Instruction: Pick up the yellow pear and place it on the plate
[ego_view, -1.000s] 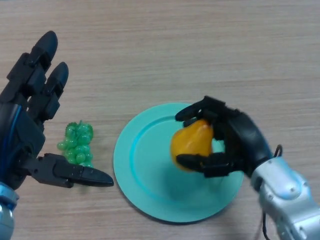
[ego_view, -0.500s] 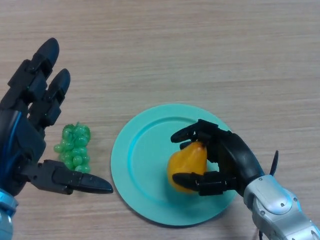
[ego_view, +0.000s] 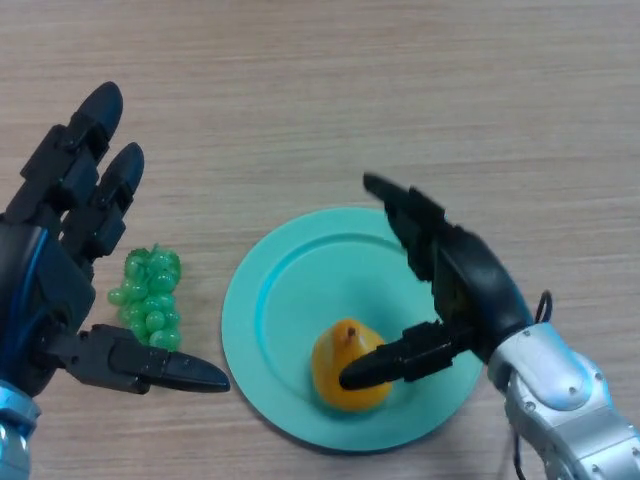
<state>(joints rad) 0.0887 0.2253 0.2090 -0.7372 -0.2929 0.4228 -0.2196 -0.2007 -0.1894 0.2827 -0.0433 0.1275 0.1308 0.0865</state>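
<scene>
The yellow pear (ego_view: 345, 365) rests on the turquoise plate (ego_view: 290, 300), near its front edge, with the stem end up. My right hand (ego_view: 465, 290) is over the plate's right side, just right of the pear. Its fingers are spread straight and its thumb tip is next to the pear; whether it touches I cannot tell. My left hand (ego_view: 50, 270) is open at the left, above the table, apart from the plate.
A bunch of green grapes (ego_view: 148, 290) lies on the wooden table (ego_view: 350, 90) between my left hand and the plate, partly under the left thumb.
My right hand has opened and let go of the pear. The pear now sits lower on the plate, toward its front edge. The left hand has barely moved.
</scene>
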